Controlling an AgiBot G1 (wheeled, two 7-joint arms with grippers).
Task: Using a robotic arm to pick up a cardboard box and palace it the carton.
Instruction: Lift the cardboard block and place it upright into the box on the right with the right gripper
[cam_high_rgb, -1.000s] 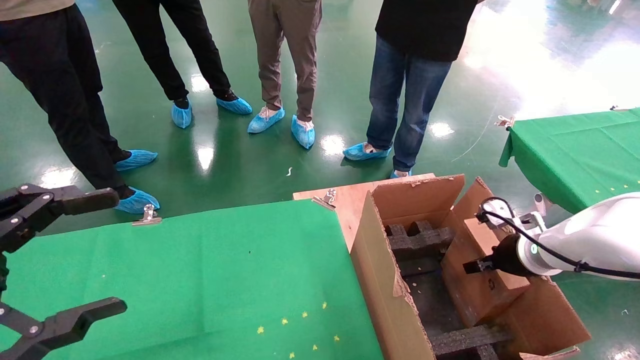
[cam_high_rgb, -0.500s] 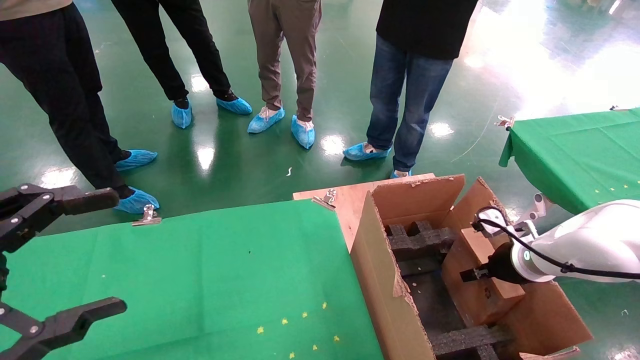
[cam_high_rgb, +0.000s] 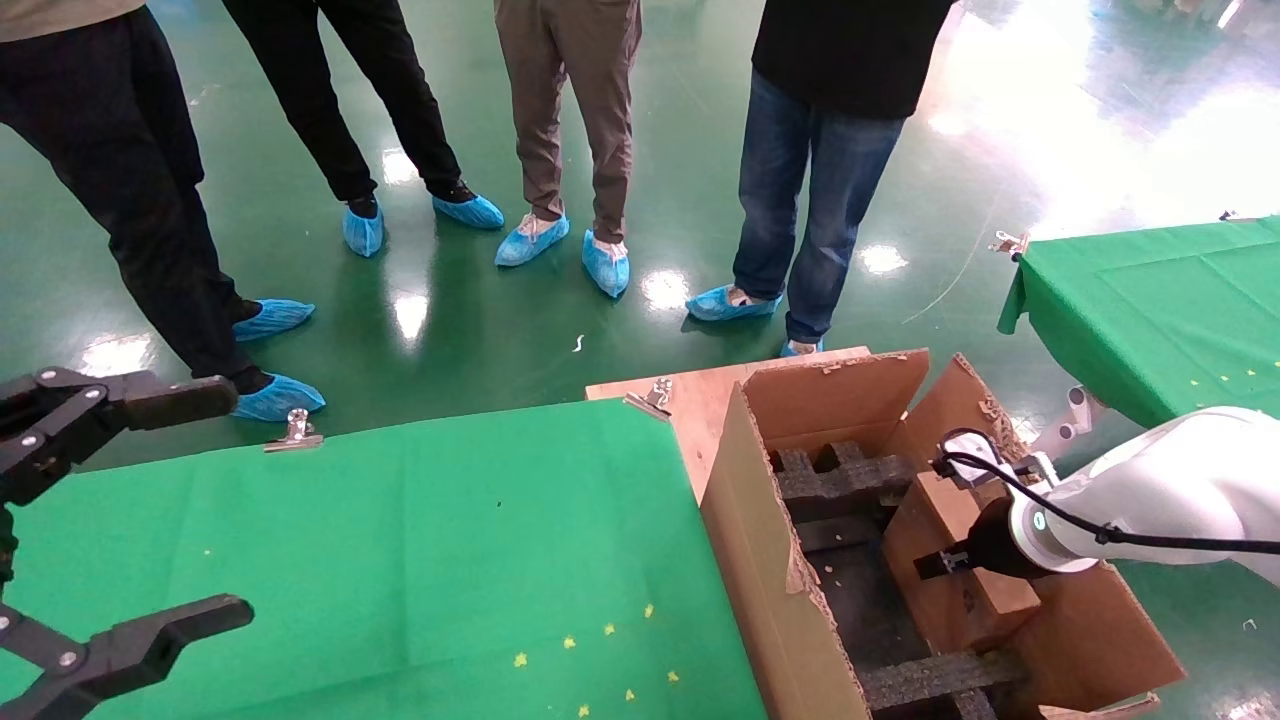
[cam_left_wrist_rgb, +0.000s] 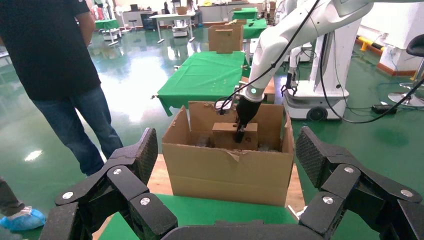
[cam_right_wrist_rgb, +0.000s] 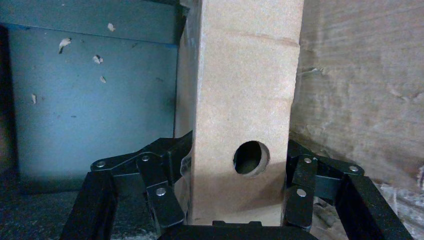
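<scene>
The small brown cardboard box (cam_high_rgb: 925, 520) stands on edge inside the large torn-flapped carton (cam_high_rgb: 770, 560), against its right wall. My white right arm reaches in from the right. My right gripper (cam_high_rgb: 945, 560) is shut on the box, one finger on each broad side. In the right wrist view the box's narrow face with the round hole (cam_right_wrist_rgb: 245, 100) sits between the jaws of the right gripper (cam_right_wrist_rgb: 237, 165). Black foam inserts (cam_high_rgb: 840, 475) line the carton's floor. My left gripper (cam_high_rgb: 200, 505) is open and empty at the far left. The left wrist view shows the carton (cam_left_wrist_rgb: 227, 170) and the box (cam_left_wrist_rgb: 225, 135).
The carton stands on a wooden board (cam_high_rgb: 690, 400) at the right end of the green-covered table (cam_high_rgb: 400, 540). Several people (cam_high_rgb: 570, 120) stand on the green floor beyond. A second green table (cam_high_rgb: 1150, 300) is at the far right. Metal clips (cam_high_rgb: 295, 432) hold the cloth.
My right arm has moved the box lower and a little leftward inside the carton. The left gripper has not moved.
</scene>
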